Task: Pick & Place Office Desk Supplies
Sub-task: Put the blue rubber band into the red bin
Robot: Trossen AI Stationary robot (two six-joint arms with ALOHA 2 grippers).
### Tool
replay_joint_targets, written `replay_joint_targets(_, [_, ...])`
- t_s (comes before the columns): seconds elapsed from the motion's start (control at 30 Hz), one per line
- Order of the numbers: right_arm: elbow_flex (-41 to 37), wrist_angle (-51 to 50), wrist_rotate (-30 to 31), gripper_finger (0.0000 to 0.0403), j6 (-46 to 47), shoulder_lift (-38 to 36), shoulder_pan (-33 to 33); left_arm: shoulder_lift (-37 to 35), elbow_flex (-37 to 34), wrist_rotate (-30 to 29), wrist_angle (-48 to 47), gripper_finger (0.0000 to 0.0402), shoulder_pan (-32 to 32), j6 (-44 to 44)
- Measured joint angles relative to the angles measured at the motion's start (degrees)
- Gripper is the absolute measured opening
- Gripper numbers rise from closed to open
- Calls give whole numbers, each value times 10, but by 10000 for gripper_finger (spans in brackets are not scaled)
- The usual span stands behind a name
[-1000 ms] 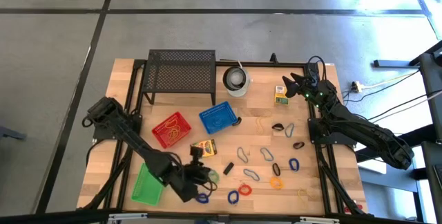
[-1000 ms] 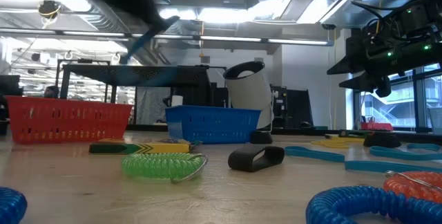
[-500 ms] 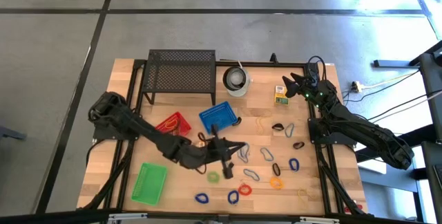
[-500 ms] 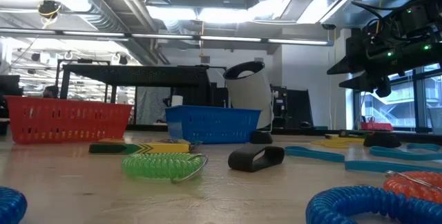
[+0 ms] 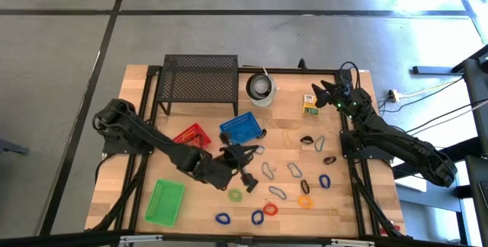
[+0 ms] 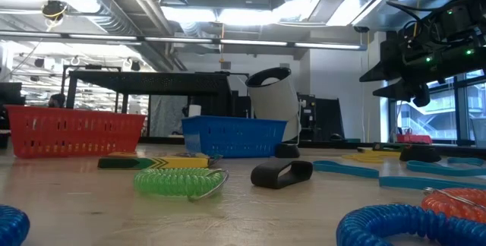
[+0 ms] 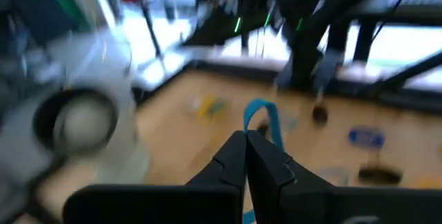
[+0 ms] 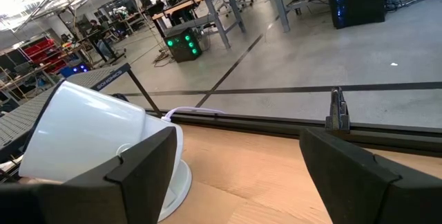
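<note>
Left pincer shut over the middle of the tabletop, right pincer waiting open at the far right corner.

High view: the left pincer (image 5: pixel 242 154) hangs at the tabletop (image 5: pixel 145 133) centre, closed on a blue loop, just at 5 o'clock of the blue basket (image 5: pixel 239 127); the red basket (image 5: pixel 187 137) lies at its 9 o'clock and the green basket (image 5: pixel 165 202) at 7. Loose loops (image 5: pixel 293 170) spread from 3 to 5 o'clock of it, a green coil (image 5: pixel 235 195) at 6. The right pincer (image 5: pixel 320 94) hovers wide open beside a yellow box (image 5: pixel 309 104), at 3 o'clock of the white cup (image 5: pixel 260 88).
Low view: the green coil (image 6: pixel 181 180) and a black loop (image 6: pixel 282 173) lie before the blue basket (image 6: pixel 235 136).
Left wrist view: closed fingers (image 7: pixel 235 158), a blue loop (image 7: pixel 263 119) held between them.
Right wrist view: spread fingers (image 8: pixel 141 165), the cup (image 8: pixel 97 137) close by.
</note>
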Motion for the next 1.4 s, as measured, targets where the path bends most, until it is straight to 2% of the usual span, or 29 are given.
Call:
replay_joint_targets(0.2, [0,0,0,311,0,0,0,-53,0,70,-369,3,37,-312])
replay_joint_targets(0.3, [0,0,0,310,0,0,0,-69,0,146,-536,3,59,-434])
replay_joint_targets(0.4, [0,0,0,310,0,0,0,-79,-12,213,-653,3,76,-521])
replay_joint_targets(0.5, [0,0,0,310,0,0,0,-79,-29,257,-723,3,85,-578])
replay_joint_targets(0.63, [0,0,0,310,0,0,0,-79,-62,324,-733,3,91,-593])
replay_joint_targets(0.83, [0,0,0,310,0,0,0,-79,-114,381,-705,3,91,-606])
replay_joint_targets(1.03, [0,0,0,310,0,0,0,-79,-149,395,-659,3,91,-610])
replay_joint_targets(1.4, [0,0,0,310,0,0,0,-78,-152,424,-647,16,87,-624])
